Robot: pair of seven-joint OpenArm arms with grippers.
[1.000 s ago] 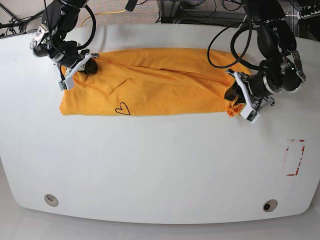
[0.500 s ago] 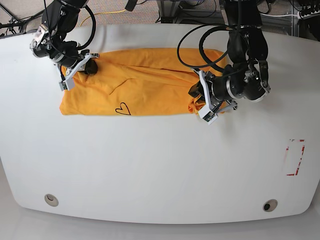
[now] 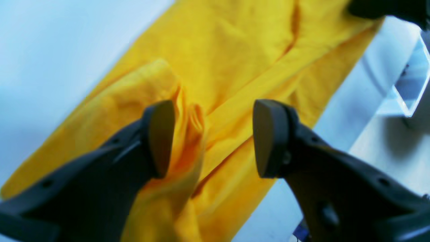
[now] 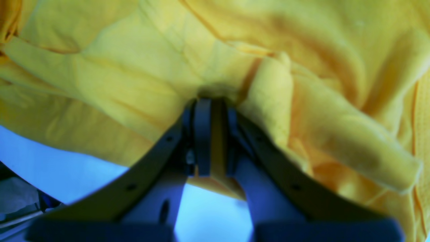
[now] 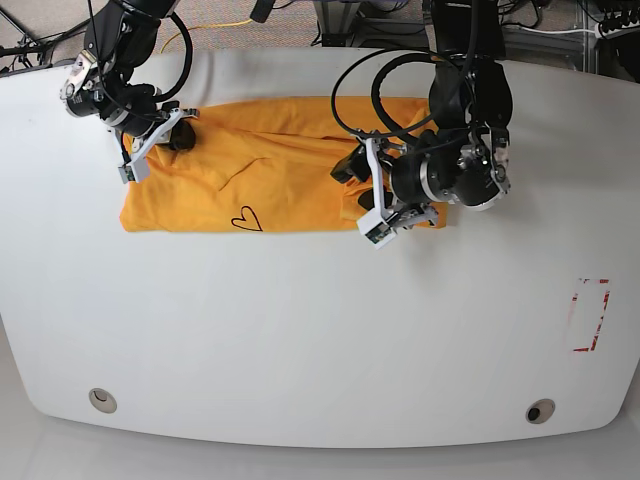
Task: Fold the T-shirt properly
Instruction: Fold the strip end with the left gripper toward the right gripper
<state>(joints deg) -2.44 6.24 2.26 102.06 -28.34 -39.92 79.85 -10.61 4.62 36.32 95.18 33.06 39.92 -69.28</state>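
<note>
On my left wrist camera I see the left gripper with its two dark fingers standing well apart, nothing pinched between them; a bunched ridge of the T-shirt rises in the gap, brushing the finger on the picture's left, and the cloth runs diagonally across the white table. On my right wrist camera the right gripper has its fingers pressed together, the tips sunk into a crease of the T-shirt, so I read it as clamped on the fabric; a thick rolled fold lies just beside it on the picture's right. On the base camera the T-shirt lies on the upper part of the table, a small black heart near its front edge. The right gripper sits at the shirt's end on the picture's left, its arm bent down from the table's far edge. The left gripper hangs over the shirt's other end, its wrist turned inward toward the middle of the cloth, cables looping above it. A red-outlined marker lies well apart near the table's edge.
</note>
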